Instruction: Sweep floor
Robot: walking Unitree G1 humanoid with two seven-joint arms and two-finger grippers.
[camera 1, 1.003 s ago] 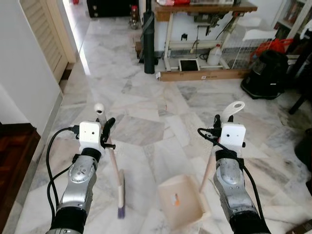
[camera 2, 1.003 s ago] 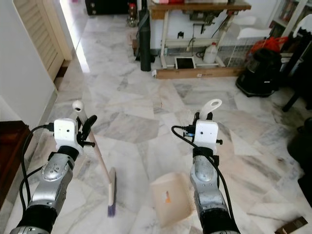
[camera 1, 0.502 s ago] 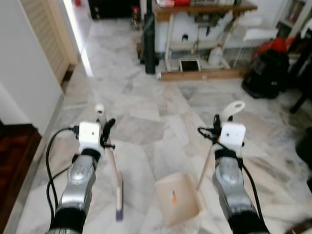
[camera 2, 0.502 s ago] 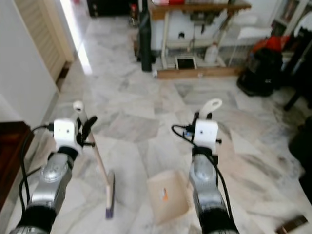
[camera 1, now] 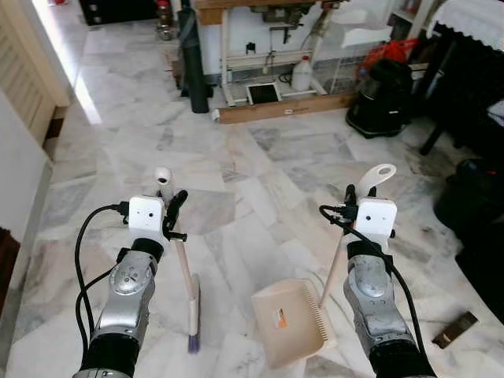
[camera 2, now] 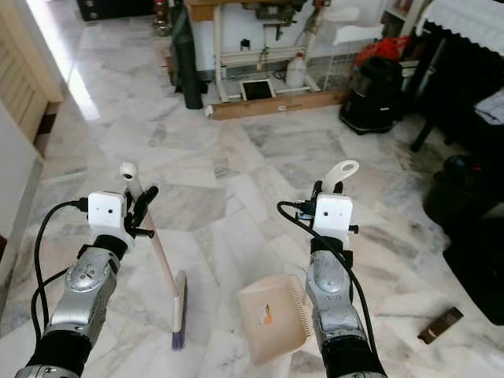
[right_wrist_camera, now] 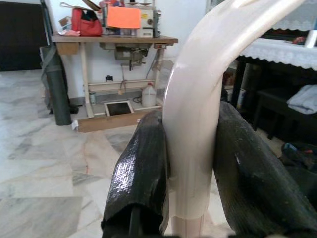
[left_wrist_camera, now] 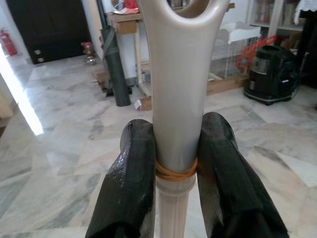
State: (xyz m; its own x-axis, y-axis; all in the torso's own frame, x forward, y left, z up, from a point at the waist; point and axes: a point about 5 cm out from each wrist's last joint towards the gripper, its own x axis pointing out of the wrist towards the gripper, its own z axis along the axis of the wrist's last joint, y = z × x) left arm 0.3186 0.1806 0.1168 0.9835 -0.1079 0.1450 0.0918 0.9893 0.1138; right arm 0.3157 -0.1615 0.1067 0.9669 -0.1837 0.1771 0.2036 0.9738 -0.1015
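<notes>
My left gripper (camera 1: 173,206) is shut on the cream handle of a broom (camera 1: 183,268); its purple-bristled head (camera 1: 194,315) rests on the marble floor in front of me. In the left wrist view both black fingers (left_wrist_camera: 132,183) clamp the broom handle (left_wrist_camera: 177,99). My right gripper (camera 1: 350,201) is shut on the curved cream handle of a dustpan (camera 1: 368,179). The dustpan's tray (camera 1: 287,323) sits tilted on the floor with a small orange label on it. The right wrist view shows the fingers (right_wrist_camera: 143,168) pressed against the dustpan handle (right_wrist_camera: 195,129).
Ahead stand a work table (camera 1: 260,47) with a wooden board at its foot, a dark rolled mat (camera 1: 193,63) and a black vacuum cleaner (camera 1: 379,98). Dark furniture (camera 1: 472,87) lines the right side. A small brown object (camera 1: 454,329) lies on the floor at right.
The camera has turned to the right: the wall and louvred door at left have slid out, and the dark furniture at right has come in. Both grippers keep their hold.
</notes>
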